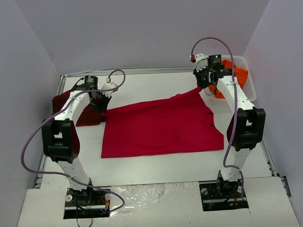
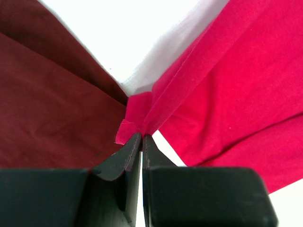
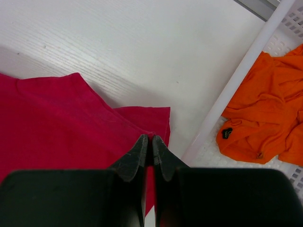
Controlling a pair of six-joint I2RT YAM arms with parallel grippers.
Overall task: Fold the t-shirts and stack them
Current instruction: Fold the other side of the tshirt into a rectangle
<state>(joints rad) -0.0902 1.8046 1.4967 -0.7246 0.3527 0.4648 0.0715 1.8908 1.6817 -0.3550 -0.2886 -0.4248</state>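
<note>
Left end effector is clamped shut on a corner of the red t-shirt, cloth bunched right between its tips. Over on the other side, the right end effector is pinched just as tight on the shirt's far right corner. Both arms have a hold, and the red t-shirt lies spread across the counter between them, its near edge flat and its far edge running from grip to grip.

The dark maroon t-shirt sits at the red shirt's left, meeting it at the very corner the left arm holds. The orange t-shirt lies crumpled in the white lattice basket, just beyond the red shirt's far right corner.

This reads as the start of the fold on the red shirt, with the maroon one already folded and the orange one waiting its turn. The next move calls for both arms to lift that far edge together and carry it evenly toward the near hem. If one side pulls harder, the cloth will skew or drag the maroon shirt along.
</note>
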